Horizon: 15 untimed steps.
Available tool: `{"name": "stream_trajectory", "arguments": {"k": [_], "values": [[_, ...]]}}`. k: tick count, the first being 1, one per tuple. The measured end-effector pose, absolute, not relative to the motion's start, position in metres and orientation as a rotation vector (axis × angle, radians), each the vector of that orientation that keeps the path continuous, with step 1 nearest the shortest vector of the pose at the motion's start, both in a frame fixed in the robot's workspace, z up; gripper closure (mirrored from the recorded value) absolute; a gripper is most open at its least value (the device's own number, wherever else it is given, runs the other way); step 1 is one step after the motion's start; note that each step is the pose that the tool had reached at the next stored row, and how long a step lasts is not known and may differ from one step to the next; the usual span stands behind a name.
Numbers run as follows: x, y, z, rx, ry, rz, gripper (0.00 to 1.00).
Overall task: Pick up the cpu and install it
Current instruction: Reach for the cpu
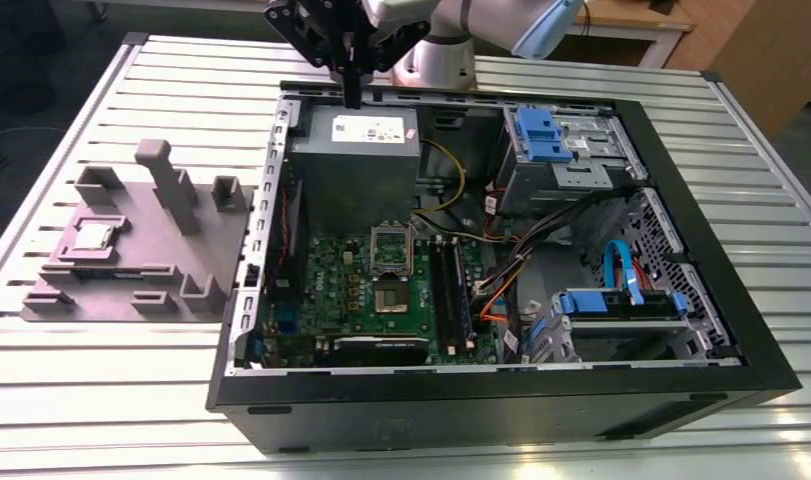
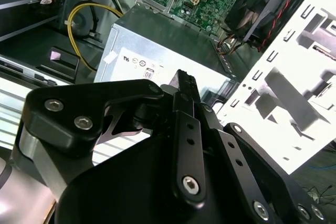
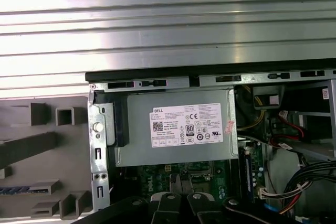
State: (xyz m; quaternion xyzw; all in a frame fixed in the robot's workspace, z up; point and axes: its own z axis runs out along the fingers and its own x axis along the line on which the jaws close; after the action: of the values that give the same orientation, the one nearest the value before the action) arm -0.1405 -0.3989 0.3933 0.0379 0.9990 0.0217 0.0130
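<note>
The cpu (image 1: 96, 236), a small silver square chip, lies in a recess of the grey holder block (image 1: 138, 270) on the exterior view's left, outside the computer case. My gripper (image 1: 352, 98) hangs over the far edge of the grey power-supply box (image 1: 358, 150), well away from the cpu. Its fingers (image 2: 186, 85) are pressed together with nothing between them. On the green motherboard (image 1: 378, 300) the socket (image 1: 392, 297) lies uncovered, with its silver frame (image 1: 392, 245) flipped open. In the first wrist view, the gripper's tips (image 3: 178, 184) are over the board, just past the power-supply box (image 3: 178, 129).
The open black computer case (image 1: 485, 400) rests on a slatted metal table (image 1: 112, 400). Inside are blue drive bays (image 1: 545, 135), cable bundles (image 1: 512, 260) and a memory slot strip (image 1: 456, 290). One tall post rises from the holder block.
</note>
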Motion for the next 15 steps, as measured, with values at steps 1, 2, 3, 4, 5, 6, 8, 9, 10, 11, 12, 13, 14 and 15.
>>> {"name": "stream_trajectory", "arguments": {"k": [1,2,3,4,5,6,8,9,10,11,12,13,14,15], "values": [[-0.1407,-0.3989,0.3933,0.118,3.113,0.068,0.89],[-0.1410,-0.3989,0.3933,0.118,3.112,0.068,0.89],[-0.1412,-0.3989,0.3933,0.118,3.112,0.068,0.89],[-0.1415,-0.3989,0.3933,0.118,3.113,0.068,0.89],[-0.1419,-0.3989,0.3933,0.118,3.113,0.068,0.89],[-0.1422,-0.3989,0.3933,0.118,3.113,0.067,0.89],[-0.1429,-0.3989,0.3933,0.118,3.113,0.068,0.89],[-0.1433,-0.3989,0.3933,0.118,3.112,0.068,0.89],[-0.1435,-0.3989,0.3933,0.118,3.112,0.068,0.89],[-0.1437,-0.3989,0.3933,0.118,3.112,0.068,0.89],[-0.1439,-0.3989,0.3933,0.118,3.113,0.068,0.89],[-0.1442,-0.3989,0.3933,0.118,3.112,0.068,0.89],[-0.1445,-0.3989,0.3933,0.118,3.112,0.068,0.89],[-0.1448,-0.3989,0.3933,0.118,3.113,0.068,0.89]]}}
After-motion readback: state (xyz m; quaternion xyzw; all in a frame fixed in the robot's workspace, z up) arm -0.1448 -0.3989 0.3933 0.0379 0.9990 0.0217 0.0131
